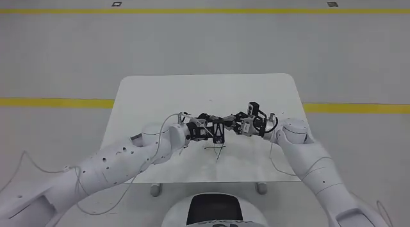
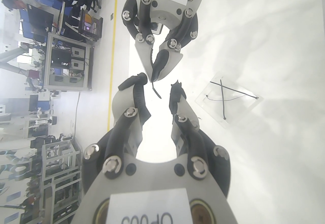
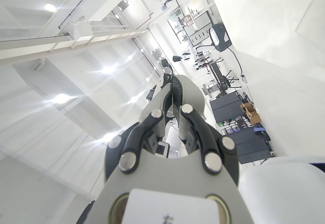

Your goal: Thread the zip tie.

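Your L gripper has its fingers partly open, w/ the short free tail of the zip tie in the gap btwn them, touching neither. Facing it tip to tip, the R gripper is pinched closed on the tie's other end. Off to the side on the white surface, a clear tray holds spare ties, crossed.

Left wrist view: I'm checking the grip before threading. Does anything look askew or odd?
Yes. The zip tie pokes from the shut right gripper only as a short stub. It slants sideways rather than pointing straight toward the open left gripper. On the table, spare ties lie crossed on a clear tray. Nothing looks damaged.
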Robot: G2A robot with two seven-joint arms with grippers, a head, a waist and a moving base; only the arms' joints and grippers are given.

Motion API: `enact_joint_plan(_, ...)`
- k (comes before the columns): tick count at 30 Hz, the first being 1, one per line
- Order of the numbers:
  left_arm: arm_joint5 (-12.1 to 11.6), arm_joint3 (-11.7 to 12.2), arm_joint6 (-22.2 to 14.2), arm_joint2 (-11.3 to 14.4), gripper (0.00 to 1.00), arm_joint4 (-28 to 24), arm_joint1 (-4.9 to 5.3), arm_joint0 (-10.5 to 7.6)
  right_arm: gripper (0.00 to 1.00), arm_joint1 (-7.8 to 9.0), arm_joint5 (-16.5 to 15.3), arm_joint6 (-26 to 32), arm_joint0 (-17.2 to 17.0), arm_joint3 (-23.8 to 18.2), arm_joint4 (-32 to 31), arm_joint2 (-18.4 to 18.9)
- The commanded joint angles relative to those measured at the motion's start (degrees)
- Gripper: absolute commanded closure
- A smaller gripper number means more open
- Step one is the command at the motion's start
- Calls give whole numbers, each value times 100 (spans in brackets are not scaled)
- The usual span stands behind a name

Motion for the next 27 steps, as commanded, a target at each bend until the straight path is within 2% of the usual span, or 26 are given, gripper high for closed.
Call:
enact_joint_plan(1,12,4,2,12,81,0,-1,-11,100,4,2,5,4,-18,-3,-9)
enact_joint_plan(7,65,9,-10,50,82,0,-4,-56,100,19,18,15,12,-27,7,-35)
enact_joint_plan(21,110,42,73,153,91,0,-9,-146,100,39,35,10,55,37,53,-112)
enact_joint_plan(23,111,45,73,166,94,0,-9,-159,100,42,26,12,58,40,63,-121)
enact_joint_plan(24,111,47,70,172,99,0,-9,-164,100,43,23,13,59,41,68,-124)
enact_joint_plan(27,124,52,63,187,100,0,-7,-167,100,49,20,20,61,43,79,-135)
